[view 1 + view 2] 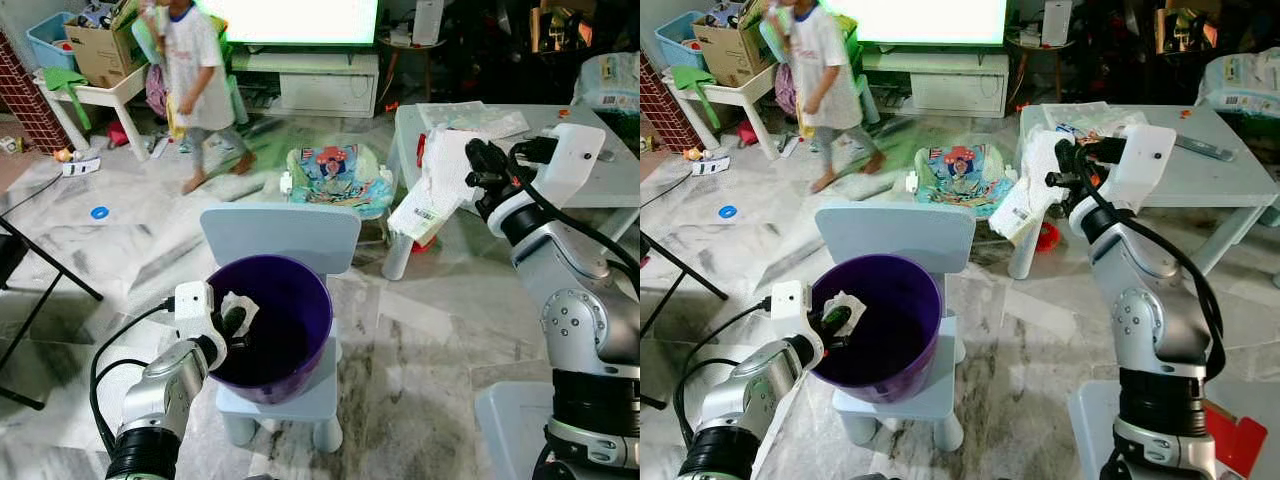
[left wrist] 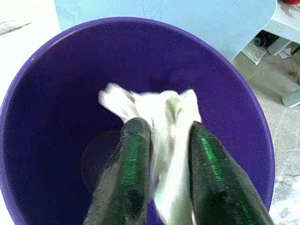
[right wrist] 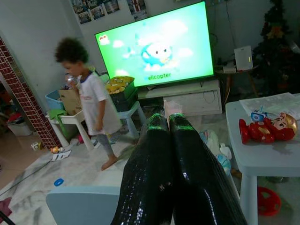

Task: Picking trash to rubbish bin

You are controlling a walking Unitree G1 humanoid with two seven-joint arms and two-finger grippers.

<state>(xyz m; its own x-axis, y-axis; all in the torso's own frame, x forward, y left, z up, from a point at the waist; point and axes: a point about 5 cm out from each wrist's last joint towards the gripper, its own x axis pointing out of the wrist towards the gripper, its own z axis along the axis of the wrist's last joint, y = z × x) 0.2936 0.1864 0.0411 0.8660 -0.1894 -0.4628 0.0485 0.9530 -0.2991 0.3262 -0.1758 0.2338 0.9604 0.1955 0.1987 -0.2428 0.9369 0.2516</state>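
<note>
The left gripper (image 2: 161, 140) is pinching a crumpled white tissue (image 2: 161, 110) inside the purple bin (image 1: 300, 340), while the right gripper (image 1: 478, 165) is clamping white packaging (image 1: 432, 195).

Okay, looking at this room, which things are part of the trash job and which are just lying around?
Part of the job:
- purple bin on the small chair
- crumpled tissue, held by the left tool over the bin
- white wrapper, held up by the right tool

Just lying around:
- baby bouncer
- grey table
- red toy
- cardboard box
- blue lid on the floor
</note>
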